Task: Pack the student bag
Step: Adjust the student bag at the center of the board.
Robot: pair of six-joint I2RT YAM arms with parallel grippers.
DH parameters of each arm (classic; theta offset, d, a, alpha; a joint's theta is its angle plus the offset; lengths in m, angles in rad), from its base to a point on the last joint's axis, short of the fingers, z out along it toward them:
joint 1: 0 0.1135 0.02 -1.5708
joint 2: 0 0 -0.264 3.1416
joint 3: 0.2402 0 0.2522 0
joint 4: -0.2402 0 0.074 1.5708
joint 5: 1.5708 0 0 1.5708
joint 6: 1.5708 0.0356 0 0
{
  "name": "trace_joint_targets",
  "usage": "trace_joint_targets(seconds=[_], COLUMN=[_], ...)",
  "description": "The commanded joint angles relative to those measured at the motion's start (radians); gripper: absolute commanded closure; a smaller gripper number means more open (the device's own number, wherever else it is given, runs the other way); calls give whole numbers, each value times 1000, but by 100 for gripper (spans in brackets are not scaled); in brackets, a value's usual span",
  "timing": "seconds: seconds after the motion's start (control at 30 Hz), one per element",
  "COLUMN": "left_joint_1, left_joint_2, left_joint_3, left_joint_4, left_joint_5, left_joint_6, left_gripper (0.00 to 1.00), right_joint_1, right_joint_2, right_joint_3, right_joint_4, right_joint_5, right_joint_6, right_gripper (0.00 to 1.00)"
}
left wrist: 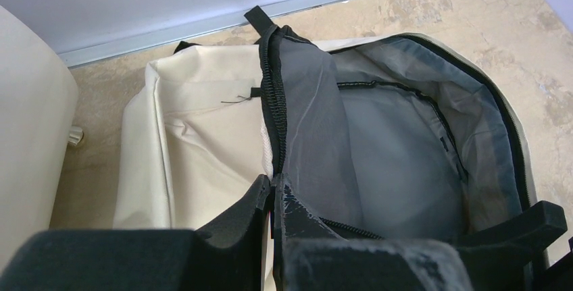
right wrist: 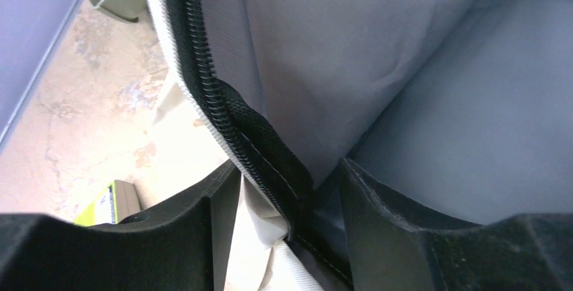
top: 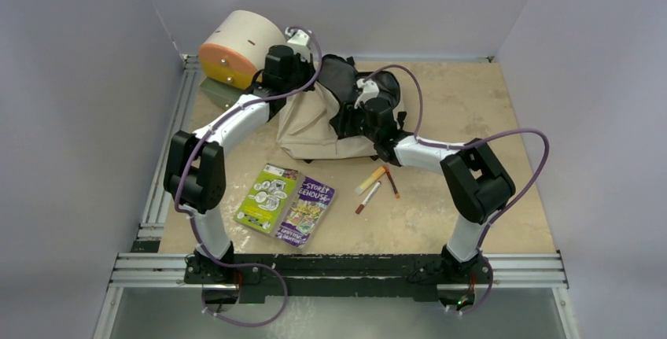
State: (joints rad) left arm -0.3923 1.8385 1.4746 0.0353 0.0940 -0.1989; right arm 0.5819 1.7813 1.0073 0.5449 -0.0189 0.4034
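Observation:
The student bag [top: 311,130] is a beige fabric backpack lying at the back of the table, its main compartment unzipped and showing grey lining [left wrist: 399,156]. My left gripper [left wrist: 273,184] is shut on the bag's black zipper edge [left wrist: 272,102] and holds the flap up. My right gripper [right wrist: 287,177] is open. The opposite zipper edge [right wrist: 257,149] runs between its fingers, which do not press on it. From above, both grippers, left [top: 313,79] and right [top: 360,101], sit at the bag's opening.
Two books [top: 285,201] lie in front of the bag, and a few markers [top: 374,185] lie to their right. A cream-and-orange cylindrical drawer unit [top: 233,48] stands at the back left, close to the left arm.

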Motion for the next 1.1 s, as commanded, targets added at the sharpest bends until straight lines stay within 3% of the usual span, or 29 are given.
trace_joint_targets(seconds=[0.0,0.2,0.3,0.43,0.57,0.87,1.07], left_joint_1=[21,26,27,30,35,48,50], left_joint_2=[-70,-76,-79,-78,-79,-51,-22], left_joint_3=[1,-3,-6,-7,-7,1,-2], left_joint_4=[61,63,63,64,61,43,43], left_joint_5=[9,12,12,12,1,-42,-38], left_joint_6=[-11,-16,-17,-19,-19,-26,-30], left_gripper=[100,100,100,100,100,100,100], right_joint_1=[4,9,16,39,73,160,255], right_joint_2=[-6,7,2,-6,-6,3,38], right_joint_3=[-3,4,19,37,71,140,113], right_joint_4=[109,87,45,-15,-89,-209,-152], right_joint_5=[-56,-52,2,148,332,806,1062], right_joint_6=[18,21,15,-8,-28,-105,-186], right_gripper=[45,68,73,83,99,100,100])
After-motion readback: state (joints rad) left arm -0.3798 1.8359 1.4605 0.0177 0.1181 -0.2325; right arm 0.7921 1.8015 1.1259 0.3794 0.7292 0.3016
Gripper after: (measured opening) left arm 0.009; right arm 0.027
